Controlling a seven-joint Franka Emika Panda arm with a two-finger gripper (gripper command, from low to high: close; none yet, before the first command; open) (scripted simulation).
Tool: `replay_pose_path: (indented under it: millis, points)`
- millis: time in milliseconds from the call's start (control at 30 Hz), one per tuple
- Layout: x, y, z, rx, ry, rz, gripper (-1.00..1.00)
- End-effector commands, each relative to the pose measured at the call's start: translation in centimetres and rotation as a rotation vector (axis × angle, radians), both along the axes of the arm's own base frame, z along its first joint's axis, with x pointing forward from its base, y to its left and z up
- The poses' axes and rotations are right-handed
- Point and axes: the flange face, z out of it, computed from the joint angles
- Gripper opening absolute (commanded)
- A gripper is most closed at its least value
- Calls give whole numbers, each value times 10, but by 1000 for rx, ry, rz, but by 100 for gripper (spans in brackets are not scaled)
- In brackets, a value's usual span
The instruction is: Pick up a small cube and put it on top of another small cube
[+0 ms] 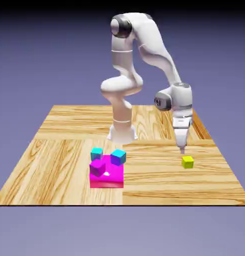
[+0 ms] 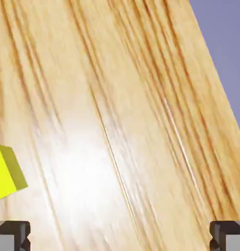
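The small yellow-green cube (image 1: 187,161) rests on the wooden table toward the exterior view's right. My gripper (image 1: 182,148) hangs just above and slightly behind it, pointing down, apart from the cube. In the hand view the same cube (image 2: 7,172) shows at the left edge, outside the gap between the fingertips (image 2: 12,234), which stand far apart with only bare wood between them. The gripper (image 2: 120,235) is open and holds nothing.
A magenta flat block (image 1: 106,175) lies near the table's front middle. A magenta cube (image 1: 98,167) and a cyan cube (image 1: 118,157) sit on it, and another cyan cube (image 1: 97,153) stands behind. The table's edge (image 2: 210,73) runs close on the hand view's right.
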Motion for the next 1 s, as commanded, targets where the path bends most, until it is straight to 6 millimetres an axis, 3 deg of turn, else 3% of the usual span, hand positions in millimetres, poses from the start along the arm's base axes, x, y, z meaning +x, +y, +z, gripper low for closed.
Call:
replay_pose_path:
  millis: [0,67,100,300,333,367,400,600,800,967]
  points:
    - [-11,9,-13,-28,25,65,0]
    - [-38,28,-38,-80,71,205,0]
    - [-38,28,-38,-80,71,205,0]
    - [-37,28,-106,-80,71,205,0]
    - [-38,27,-108,-80,71,205,0]
    - [-38,27,-108,-80,71,205,-100]
    - [-38,27,-108,-80,71,205,-100]
    - [-38,28,-40,-80,71,205,-100]
    - [41,-89,19,-101,55,-73,-100]
    - [65,-200,61,-94,66,-313,-100]
